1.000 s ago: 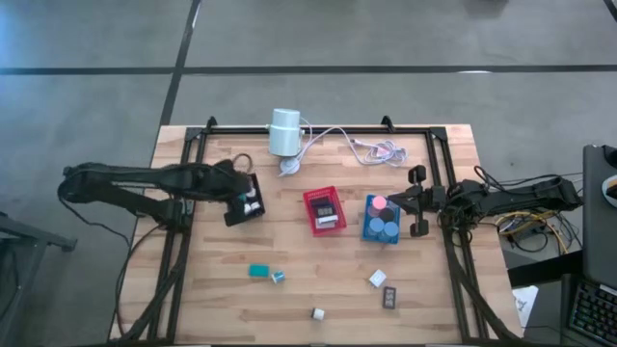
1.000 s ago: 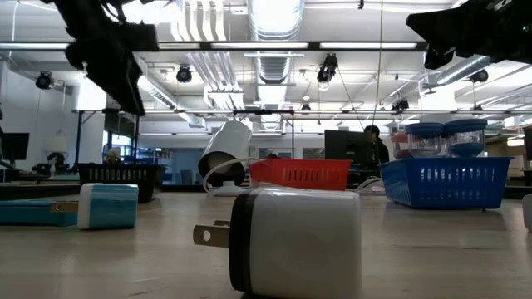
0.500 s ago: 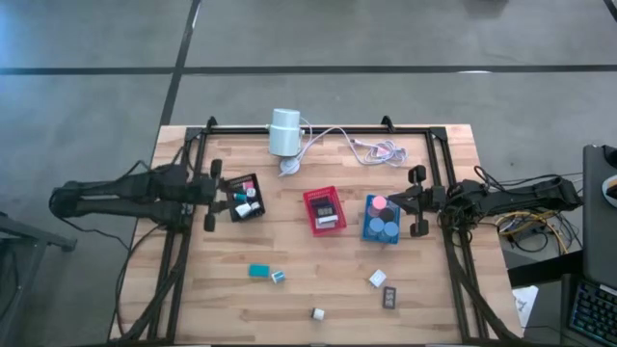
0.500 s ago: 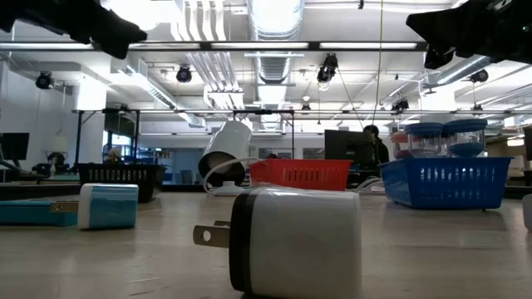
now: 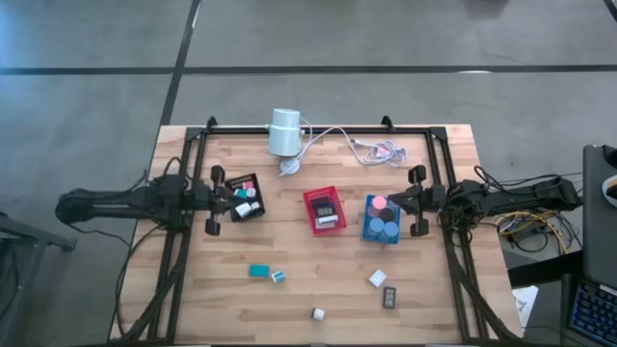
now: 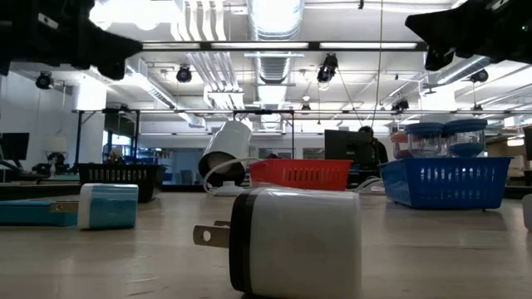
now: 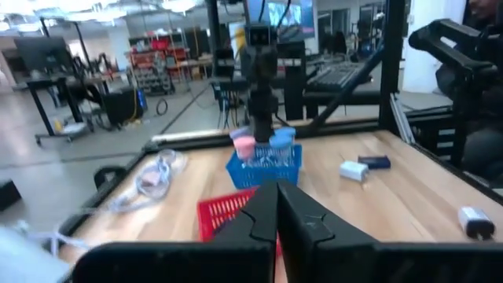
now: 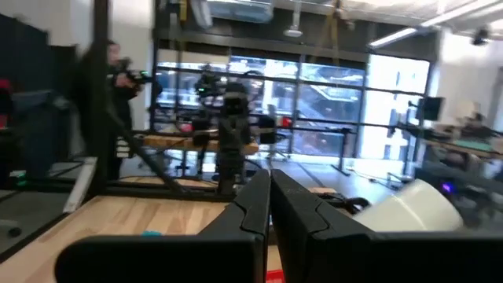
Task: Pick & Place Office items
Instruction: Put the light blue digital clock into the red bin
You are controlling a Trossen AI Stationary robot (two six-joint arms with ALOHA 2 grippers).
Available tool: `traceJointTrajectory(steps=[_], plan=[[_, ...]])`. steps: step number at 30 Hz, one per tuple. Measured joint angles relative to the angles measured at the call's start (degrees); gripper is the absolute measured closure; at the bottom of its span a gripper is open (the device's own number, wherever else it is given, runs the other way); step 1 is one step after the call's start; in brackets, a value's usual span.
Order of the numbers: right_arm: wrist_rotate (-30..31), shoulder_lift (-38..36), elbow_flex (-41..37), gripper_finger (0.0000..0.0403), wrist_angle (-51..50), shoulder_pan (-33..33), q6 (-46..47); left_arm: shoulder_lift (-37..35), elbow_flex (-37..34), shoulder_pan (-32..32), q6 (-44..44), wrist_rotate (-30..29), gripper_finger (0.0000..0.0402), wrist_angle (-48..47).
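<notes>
The left end effector (image 5: 214,200) hung empty beside the black tray (image 5: 245,197), fingers together; the next pick—the teal block (image 5: 258,271) lying loose on the bench (image 5: 328,299)—called for reopening before descending.

Even overhead light on the desk (image 5: 318,280), soft short shadows, ceiling lights (image 6: 274,15) glaring in the low view, nearest white charger (image 6: 295,241) blurred, wrist views soft

Grey floor (image 5: 386,39) (dark seams), ceiling lights (image 6: 274,17)
</notes>
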Motion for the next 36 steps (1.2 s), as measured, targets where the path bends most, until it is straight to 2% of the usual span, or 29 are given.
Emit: traceJointTrajectory(steps=[6, 11, 18, 36], plan=[[5.8, 0.1, 0.0, 0.0394, 0.1, 0.0, 3.0, -3.0, -3.7, 0.0, -0.6, 0.1, 0.04, 3.6], [9.0, -0.2, 0.0, 0.0394, 0.6, 0.0, 0.6, -5.2, -6.1, 0.0, 0.7, 4.1, 0.0396, 3.0], [9.4, 0.1, 0.0, 0.0394, 0.2, 0.0, 0.3, -6.8, -9.5, 0.0, 3.5, 4.8, 0.0396, 4.7], [9.4, 0.1, 0.0, 0.0394, 0.0, 0.0, -0.3, -6.8, -10.8, 0.1, 2.8, 4.6, 0.0396, 4.6]])
